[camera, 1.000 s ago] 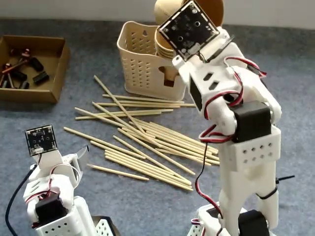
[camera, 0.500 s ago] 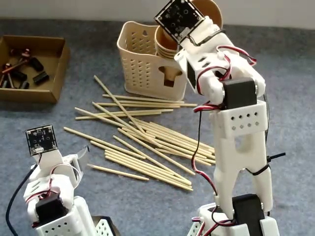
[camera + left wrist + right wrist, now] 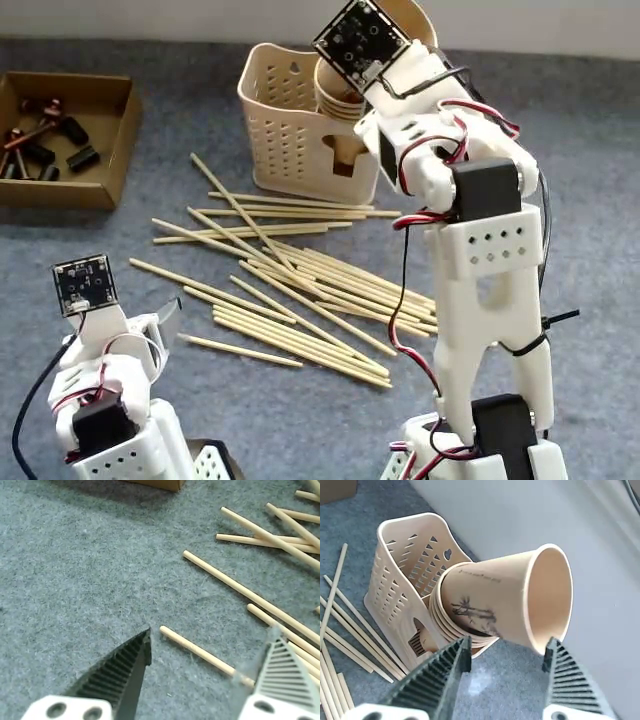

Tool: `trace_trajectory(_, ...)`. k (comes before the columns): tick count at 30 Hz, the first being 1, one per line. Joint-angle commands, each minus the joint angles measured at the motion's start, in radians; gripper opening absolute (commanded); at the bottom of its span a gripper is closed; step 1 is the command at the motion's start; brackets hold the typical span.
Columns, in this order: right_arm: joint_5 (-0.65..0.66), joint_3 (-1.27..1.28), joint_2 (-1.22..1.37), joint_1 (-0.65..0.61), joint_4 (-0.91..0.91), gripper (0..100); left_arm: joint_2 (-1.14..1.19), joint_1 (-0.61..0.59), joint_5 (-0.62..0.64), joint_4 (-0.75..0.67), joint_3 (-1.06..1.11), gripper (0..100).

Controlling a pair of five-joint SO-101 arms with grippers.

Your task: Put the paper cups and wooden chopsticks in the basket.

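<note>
- Grey carpeted counter [image 3: 120,260]; a cardboard box [image 3: 60,192] of small parts sits at the far-left edge.
- Near-left corner: the left jaws stand apart, low over one chopstick [image 3: 200,652].
- Centre: wooden chopsticks [image 3: 300,300] lie scattered flat on the carpet.
- Far edge: basket [image 3: 285,140] upright, with paper cups [image 3: 500,605] nested inside and the top one tilted.
- Above the basket, the right jaws stand apart beside that top cup; contact cannot be told.

Chopsticks [image 3: 330,285] strewn beside basket [image 3: 280,140], cups [image 3: 332,92] stacked inside
</note>
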Motion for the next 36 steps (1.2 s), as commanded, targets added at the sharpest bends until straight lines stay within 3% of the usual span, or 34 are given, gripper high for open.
trace_trajectory(1,0.005,-0.035,-0.01,-0.03,-0.004,24.9,-0.008,-0.007,-0.011,-0.003,-0.004,33)
trace_trajectory(7,0.005,-0.036,-0.012,-0.076,-0.004,24.1,-0.008,-0.007,-0.012,-0.003,-0.004,33)
trace_trajectory(18,0.003,-0.036,-0.012,-0.09,-0.077,2.4,-0.008,-0.007,-0.012,-0.003,-0.004,33)
trace_trajectory(27,-0.078,0.067,-0.002,-0.087,-0.272,1.7,-0.008,-0.007,-0.012,-0.003,-0.004,33)
trace_trajectory(36,-0.081,0.383,-0.001,-0.064,-0.478,1.7,-0.008,-0.007,-0.012,-0.003,-0.004,33)
